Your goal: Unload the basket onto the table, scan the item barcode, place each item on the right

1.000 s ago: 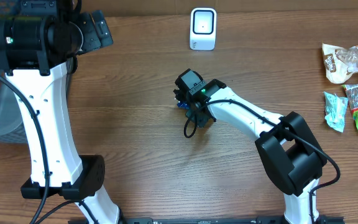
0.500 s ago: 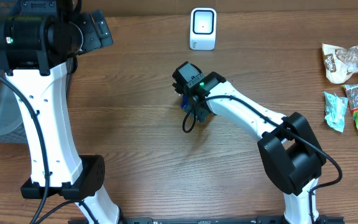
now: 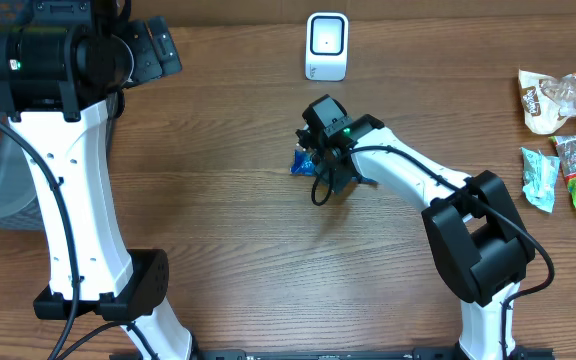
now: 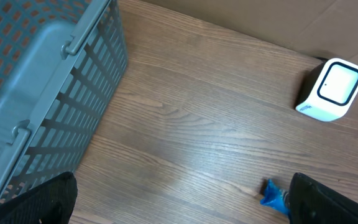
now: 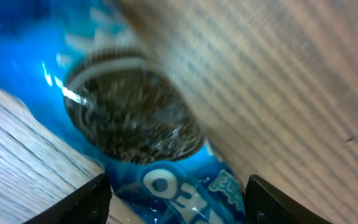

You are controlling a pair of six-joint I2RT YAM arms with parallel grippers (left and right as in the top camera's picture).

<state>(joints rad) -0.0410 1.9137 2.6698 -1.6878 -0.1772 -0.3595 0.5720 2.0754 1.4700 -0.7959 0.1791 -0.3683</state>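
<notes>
One blue cookie packet (image 3: pixel 299 163) lies on the wooden tabletop (image 3: pixel 218 230) near its middle. It is nearer the robot than the white scanner (image 3: pixel 327 46) and well apart from it. From the right wrist, the wrapper shows a dark sandwich cookie and white lettering. It fills the space between the right fingers (image 5: pixel 86 202), whose dark tips sit wide apart at the lower corners. Whether they press on the wrapper cannot be told. From overhead, the right arm (image 3: pixel 408 185) reaches in over the packet's middle, and only the two ends show. The left fingers (image 4: pixel 36 202) are spread fully, with bare wood and the packet's blue tip between them. They are held high by the far left corner, looking down on the scanner and one tip of the packet. A grey slatted basket (image 4: pixel 36 93) stands just off the tabletop's left side. Several snack packets (image 3: pixel 563 100) lie at the right edge, well apart from the blue one.
</notes>
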